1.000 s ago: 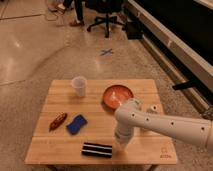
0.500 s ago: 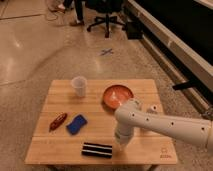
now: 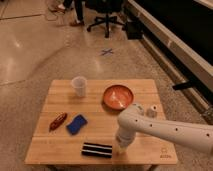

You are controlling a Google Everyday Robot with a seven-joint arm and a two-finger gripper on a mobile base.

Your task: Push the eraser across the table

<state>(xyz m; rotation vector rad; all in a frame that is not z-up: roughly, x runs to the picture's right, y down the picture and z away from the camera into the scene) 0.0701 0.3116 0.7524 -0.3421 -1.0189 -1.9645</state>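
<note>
Overall, one scene, itemised from largest to smallest.

Floor [image 3: 35, 45]: polished grey concrete, filling the upper half of the frame.

Bench [image 3: 62, 100]: square top of light wooden planks, centre and lower frame.

Arm [image 3: 165, 129]: white, entering from the lower right edge and reaching left over the bench's lower right part.

Office chair [image 3: 107, 17]: black, top centre of the frame, standing on the floor.

Bowl [image 3: 118, 96]: orange, shallow, right of bench centre, just above the arm's elbow.

Eraser [image 3: 97, 149]: flat black block with white lengthwise stripes, lying along the bench's lower edge, lower centre of the frame.

Sponge [image 3: 76, 124]: blue, left of centre, above and left of the eraser.

Cup [image 3: 79, 85]: pale, upright, upper left part of the bench.

Red object [image 3: 58, 121]: small, elongated, just left of the sponge.

End effector [image 3: 122, 145]: pointing down at the bench, fingers closed together with nothing between them, just beside the eraser's right end; contact cannot be told.

Tape cross [image 3: 106, 51]: blue, on the floor above the bench.

White cylinder [image 3: 152, 111]: small, right of the bowl.

Logo [image 3: 165, 152]: bench's lower right corner.
</note>
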